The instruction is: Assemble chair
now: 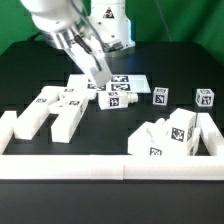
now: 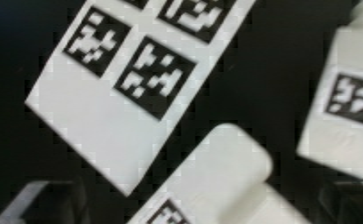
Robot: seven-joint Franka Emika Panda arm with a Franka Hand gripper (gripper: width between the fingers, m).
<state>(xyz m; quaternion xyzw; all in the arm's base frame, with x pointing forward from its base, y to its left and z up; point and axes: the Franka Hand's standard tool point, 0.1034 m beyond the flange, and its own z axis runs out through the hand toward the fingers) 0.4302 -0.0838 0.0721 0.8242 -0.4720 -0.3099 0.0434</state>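
Note:
The chair lies in loose matte white pieces with black-and-white tags. A short bar (image 1: 117, 98) rests just in front of the marker board (image 1: 132, 80). My gripper (image 1: 102, 76) hangs open close above that bar, holding nothing. In the wrist view the rounded end of a left-hand piece lies between the spread dark fingers (image 2: 45, 205), with my gripper (image 2: 199, 208) above it but not touching. Two small blocks (image 1: 160, 96) (image 1: 205, 98) stand toward the exterior view's right. Long chunky bars (image 1: 55, 108) lie at its left, and a heap of pieces (image 1: 170, 135) at the front right.
A long low white border wall (image 1: 100, 165) runs along the front and turns up both sides. The robot base (image 1: 108, 25) stands at the back. In the wrist view the marker board (image 2: 133, 70) and the short bar (image 2: 347, 110) flank the rounded end of a left-hand piece.

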